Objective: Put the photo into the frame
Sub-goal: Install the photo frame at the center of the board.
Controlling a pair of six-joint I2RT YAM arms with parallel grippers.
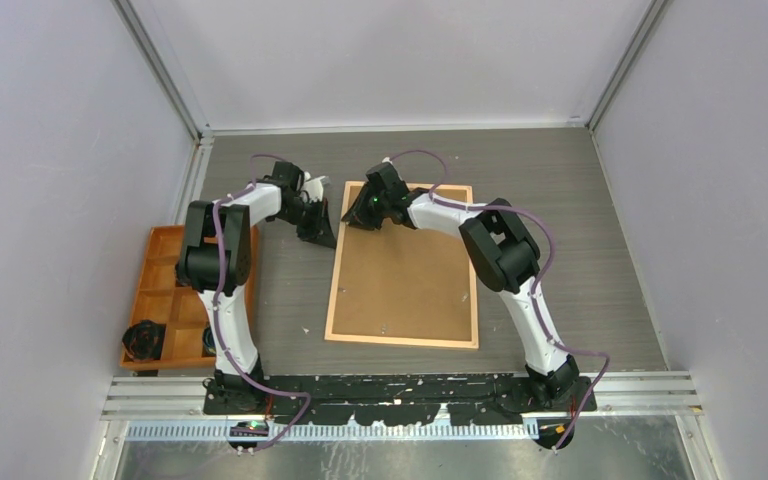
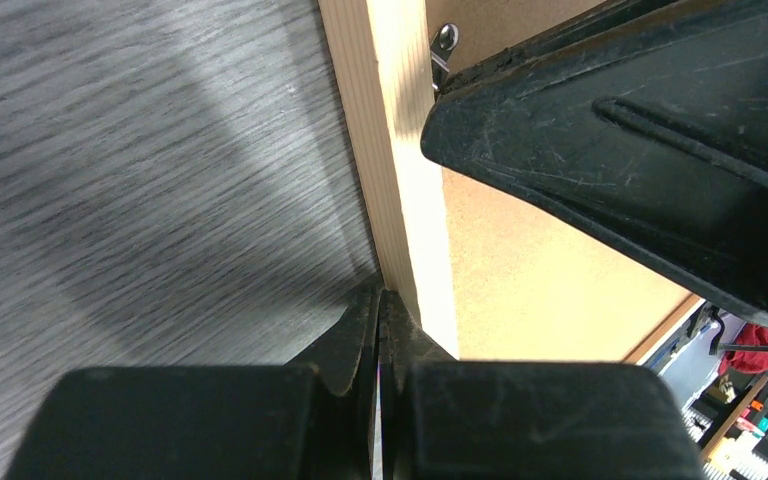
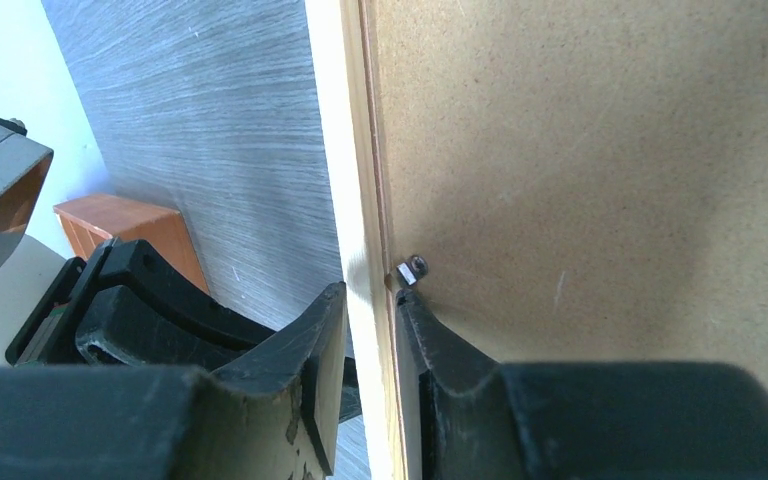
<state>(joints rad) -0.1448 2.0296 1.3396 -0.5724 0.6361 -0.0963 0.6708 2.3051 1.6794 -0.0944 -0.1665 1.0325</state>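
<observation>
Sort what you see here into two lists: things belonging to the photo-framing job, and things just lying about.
Job: the frame; the brown backing board lying in it; right gripper clamped on its side strip; left gripper, shut, at its outer edge. The photo is not in view.

Lying about: the orange compartment tray; dark objects in it.

Counting now: one frame [image 1: 401,341], one brown backing board [image 1: 405,270], one orange tray [image 1: 167,231]. In that tray, two dark items [image 1: 143,340] [image 1: 208,342] (too small to name). Two arms: left arm [image 1: 232,335], right arm [image 1: 538,320]. One metal tab [image 3: 416,266] in the right wrist view.
</observation>
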